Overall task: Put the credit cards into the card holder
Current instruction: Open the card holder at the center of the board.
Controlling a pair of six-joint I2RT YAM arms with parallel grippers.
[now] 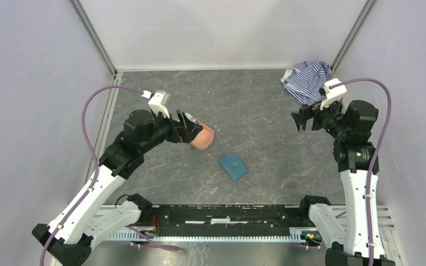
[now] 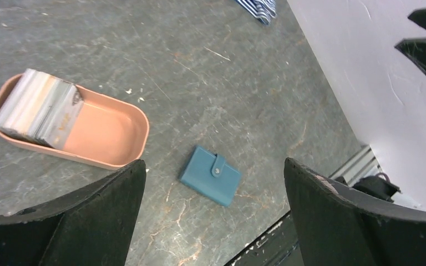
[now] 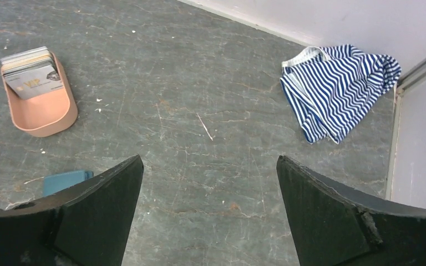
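Task not started, by the look of it: cards (image 2: 37, 108) sat stacked in the pink tray (image 2: 116, 127), and the wallet (image 2: 210, 175) lay closed on the table nearby. L gripper (image 1: 191, 128) & R gripper (image 1: 301, 118) hung spread wide, empty; wallet needed opening, all cards left to move

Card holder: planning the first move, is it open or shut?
Shut. The card holder lies folded flat, snap tab closed across its front.

A lab robot cell: plain pale walls (image 1: 28, 83) and aluminium corner posts (image 1: 95, 37) box in my grey, stone-patterned surface (image 1: 272, 149). My left arm (image 1: 102, 177) and right arm (image 1: 358, 185) are bolted to a black rail (image 1: 222, 213) at its near edge, purple cables (image 1: 389, 113) looping to each wrist.
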